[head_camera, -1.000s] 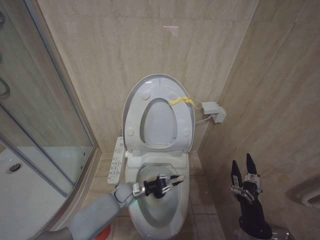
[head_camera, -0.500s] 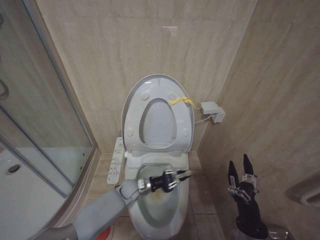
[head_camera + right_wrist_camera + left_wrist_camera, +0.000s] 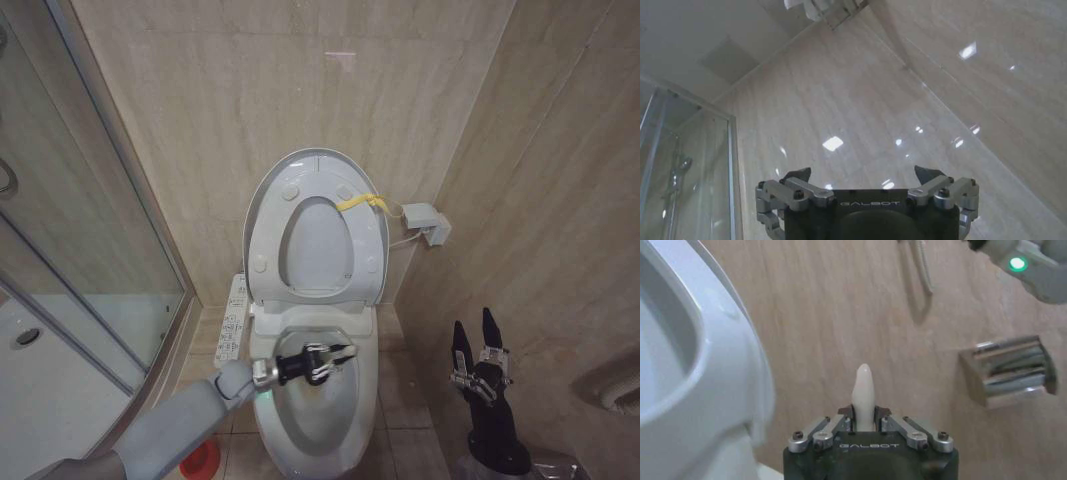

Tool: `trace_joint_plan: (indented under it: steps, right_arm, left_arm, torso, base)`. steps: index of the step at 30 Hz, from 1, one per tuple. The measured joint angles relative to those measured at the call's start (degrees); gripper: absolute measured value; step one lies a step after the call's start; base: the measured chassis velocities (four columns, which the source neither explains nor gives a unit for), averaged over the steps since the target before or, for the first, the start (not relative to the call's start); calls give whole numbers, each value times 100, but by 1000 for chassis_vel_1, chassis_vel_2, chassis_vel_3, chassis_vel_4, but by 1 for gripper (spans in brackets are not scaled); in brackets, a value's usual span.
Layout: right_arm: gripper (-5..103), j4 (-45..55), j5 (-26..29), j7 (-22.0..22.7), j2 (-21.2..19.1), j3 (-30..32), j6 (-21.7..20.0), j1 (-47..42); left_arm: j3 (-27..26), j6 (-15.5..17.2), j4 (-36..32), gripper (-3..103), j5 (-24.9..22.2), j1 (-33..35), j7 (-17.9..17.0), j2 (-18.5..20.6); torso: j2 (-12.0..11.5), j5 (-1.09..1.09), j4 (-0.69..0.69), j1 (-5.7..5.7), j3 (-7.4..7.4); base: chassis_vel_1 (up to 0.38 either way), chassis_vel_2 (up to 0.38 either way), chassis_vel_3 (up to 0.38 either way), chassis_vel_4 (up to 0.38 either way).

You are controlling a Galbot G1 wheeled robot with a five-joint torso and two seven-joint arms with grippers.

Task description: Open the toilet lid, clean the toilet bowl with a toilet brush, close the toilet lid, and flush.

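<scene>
From my head camera, going left to right: at about 7 o'clock near the floor sits the red holder [image 3: 200, 459], just beside the base of the toilet. My left arm reaches in from there, and my left gripper [image 3: 325, 360] hovers over the toilet bowl [image 3: 318, 425], a little below the middle of the view. Its fingers are clamped on the toilet brush [image 3: 862, 395]; from the wrist I see the white handle tip standing out between them, pinched near the end. I judge I hold it there so the length of the stick can reach down into the basin while my wrist stays above the rim. The bristle head I cannot make out.

Above the bowl, toward 12 o'clock, the toilet lid [image 3: 262, 205] stands upright against the wall with the seat ring [image 3: 318, 240] folded up against it, so the bowl is open to me; the yellow strap [image 3: 362, 201] hangs at its right edge.

At 4 o'clock my right gripper [image 3: 478, 343] waits low by the side wall, fingers spread and empty, pointing upward, well apart from the toilet.
</scene>
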Motion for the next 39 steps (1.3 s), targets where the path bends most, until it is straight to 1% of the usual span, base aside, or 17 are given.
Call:
trace_joint_plan:
  steps: [1,4,7,9,10,13,16,18,19,20,24,26,28,31,33,37,39]
  right_arm:
    - [100,3,-16,-6,-2,-2,1,-6]
    - [100,4,-9,-11,-74,3,2,-21]
    - [100,3,4,-11,-98,23,1,-27]
    - [100,19,-3,-12,-76,36,-1,-44]
    - [100,19,-3,-12,-76,36,-1,-44]
    - [100,26,-10,-14,-50,57,-1,-36]
    - [100,18,0,-29,-58,78,5,-59]
    - [100,21,68,-64,-111,111,21,-99]
    - [100,21,68,-64,-111,111,21,-99]
    - [100,22,119,-74,-158,149,26,-116]
    - [100,15,132,-80,-175,172,30,-117]
    - [100,15,116,-80,-123,167,30,-105]
    - [100,1,76,-88,-86,132,30,-94]
    - [100,-2,58,-116,-78,70,42,-110]
    - [100,-2,57,-132,-86,36,50,-123]
    - [100,-23,50,-146,-87,37,59,-117]
    - [100,-40,43,-147,-57,53,59,-106]
  left_arm:
    - [-34,-39,133,20,83,50,35,6]
    - [-206,-209,682,20,318,200,129,119]
    - [-180,-218,718,20,344,200,146,129]
    - [14,-127,400,20,234,-47,82,-156]
    - [14,-127,400,20,234,-47,82,-156]
    - [195,-43,215,20,76,-427,-2,-611]
    - [233,-60,399,20,103,-480,37,-631]
    - [134,-142,708,20,284,-339,130,-488]
    - [134,-142,708,20,284,-339,130,-488]
    - [-15,-202,894,20,387,-203,180,-448]
    - [-65,-162,659,20,318,-145,119,-546]
    - [-21,-131,406,20,224,-261,44,-720]
    - [-41,-157,452,20,255,-296,50,-773]
    - [-130,-241,727,20,411,-184,100,-694]
    - [-236,-340,1062,20,564,-46,189,-563]
    - [-276,-256,761,20,388,-61,101,-617]
    - [-248,-206,527,20,263,-219,32,-798]
  torso:
    - [0,-1,0,0,0]
    - [0,1,9,-1,-1]
    - [0,3,15,0,0]
    - [0,2,9,0,0]
    - [0,2,9,0,0]
    - [0,-1,-6,0,0]
    - [0,3,-5,0,0]
    - [0,3,6,0,0]
    - [0,3,6,0,0]
    - [-1,6,16,0,1]
    - [0,2,13,0,0]
    - [0,0,-2,0,-1]
    - [0,2,-5,0,0]
    - [0,1,-1,0,0]
    - [-1,4,14,0,1]
    - [0,2,14,0,1]
    - [1,-1,-2,-1,-1]
  base:
    - [0,0,0,0]
    - [0,0,0,0]
    - [0,0,0,0]
    - [6,29,6,-4]
    - [0,0,0,0]
    - [-18,-8,-11,0]
    - [-60,-58,-10,-7]
    - [0,0,0,0]
    - [0,0,0,0]
    - [39,63,22,31]
    - [32,26,7,17]
    - [0,0,0,0]
    - [0,0,0,0]
    - [-39,-22,8,3]
    - [30,-5,7,19]
    - [59,34,5,16]
    - [0,0,0,0]
